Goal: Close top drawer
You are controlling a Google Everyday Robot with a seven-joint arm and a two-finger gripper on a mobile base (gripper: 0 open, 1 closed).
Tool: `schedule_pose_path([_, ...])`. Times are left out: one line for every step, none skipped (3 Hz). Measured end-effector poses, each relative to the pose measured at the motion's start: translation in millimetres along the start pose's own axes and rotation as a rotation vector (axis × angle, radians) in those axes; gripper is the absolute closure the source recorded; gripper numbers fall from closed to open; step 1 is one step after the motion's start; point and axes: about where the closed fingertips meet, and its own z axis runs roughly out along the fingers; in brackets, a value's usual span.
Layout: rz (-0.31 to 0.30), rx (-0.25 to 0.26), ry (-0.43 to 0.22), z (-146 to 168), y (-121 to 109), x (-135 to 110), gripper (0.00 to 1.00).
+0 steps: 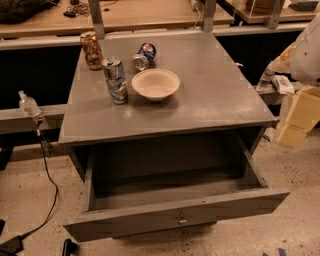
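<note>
The top drawer [170, 195] of the grey cabinet is pulled far out toward me. Its deep box looks empty. Its front panel runs along the bottom of the view, with a small metal knob [182, 218] at its centre. My gripper [298, 116], pale yellow under the white arm [307, 47], is at the right edge of the view. It is beside the cabinet's right side, higher than the top, and apart from the drawer.
On the cabinet top [220, 95] stand a white bowl [155, 84], a crushed can [116, 80], a brown can [92, 50] and a can lying on its side [143, 55]. A black cable [50, 185] hangs at the left. A wooden table [125, 15] stands behind.
</note>
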Motion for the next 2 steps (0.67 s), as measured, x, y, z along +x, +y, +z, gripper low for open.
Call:
schedule_pose_path([0.000, 0.000, 0.000, 0, 0, 0, 0.00])
schedule_pose_path([0.044, -0.062, -0.008, 51, 3, 21, 0.00])
